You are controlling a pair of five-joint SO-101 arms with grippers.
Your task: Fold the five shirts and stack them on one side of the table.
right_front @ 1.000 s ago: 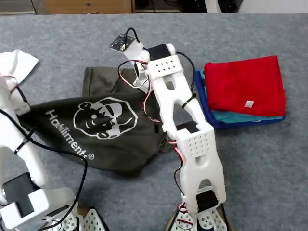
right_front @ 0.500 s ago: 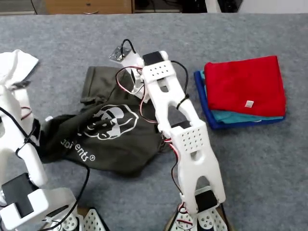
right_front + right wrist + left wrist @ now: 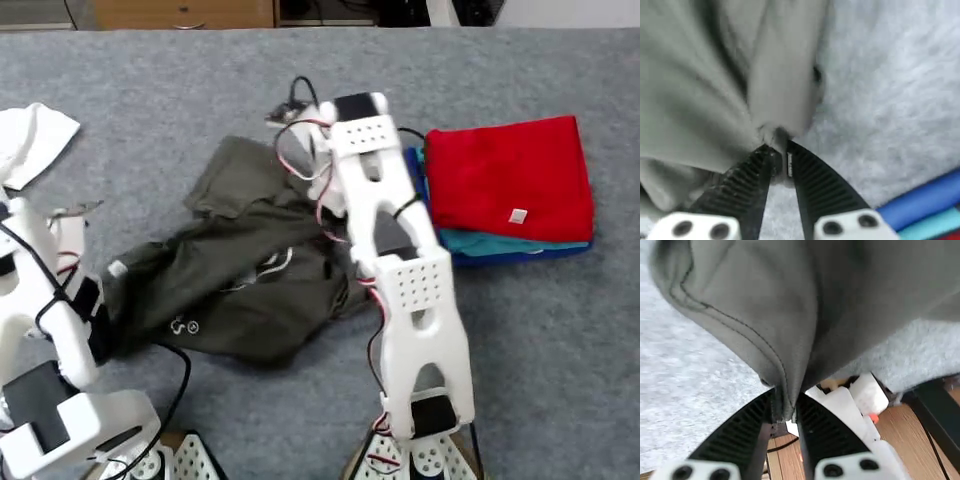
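Crumpled olive shirt (image 3: 240, 290) lies mid-table. left gripper (image 3: 786, 412) clamped on its hem; right gripper (image 3: 780, 155) pinches a fold, possibly near the collar. Red-topped folded stack (image 3: 505, 185) sits at the table's right, just beside the right arm.

Far edge: a broad bare strip of the table (image 3: 150, 70) ran open from corner to corner.
Middle: the olive shirt (image 3: 240, 280) lay rumpled between both arms, barring any low pass.
Right edge: the folded stack (image 3: 505, 180), red on top, filled the far half; the near right corner was open.
Left edge: a white shirt (image 3: 30, 135) lay at the far end, with the left arm (image 3: 40, 330) nearer.
Centre: the right arm (image 3: 400, 270) stretched out from the near edge, just beside the stack; the gap between them looked narrow, perhaps closed.
Left gripper (image 3: 785, 410): clamped on a fold of the olive shirt.
Right gripper (image 3: 780, 155): pinched on the same cloth, near the stack.
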